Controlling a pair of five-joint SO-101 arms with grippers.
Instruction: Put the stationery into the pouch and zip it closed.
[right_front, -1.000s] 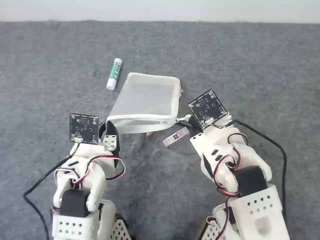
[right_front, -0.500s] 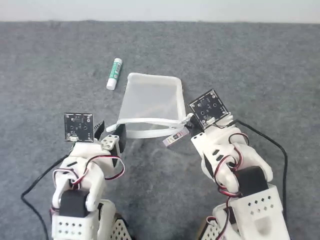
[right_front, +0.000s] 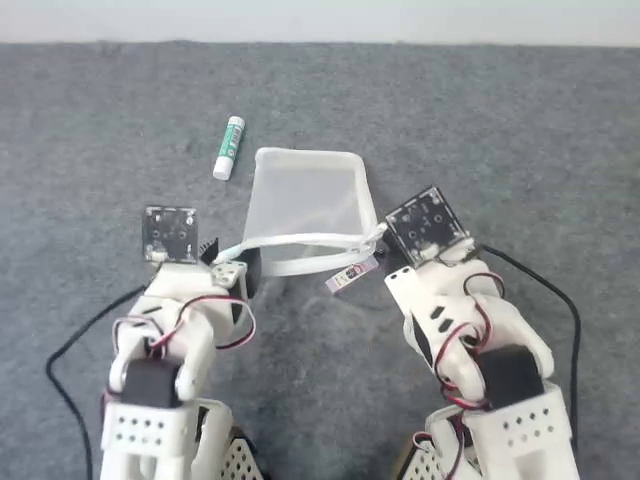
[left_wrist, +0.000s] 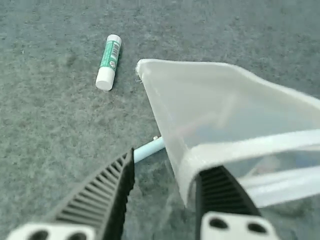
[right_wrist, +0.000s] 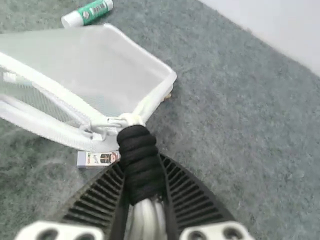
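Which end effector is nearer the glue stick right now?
Left. The left end effector sits at the pouch corner on the glue stick side; the right end effector grips the zip pull at the pouch's opposite corner, farther from the stick.

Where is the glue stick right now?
In the high view the glue stick lies on the grey carpet on the left arm's side, outside the pouch, just beyond its far left corner.
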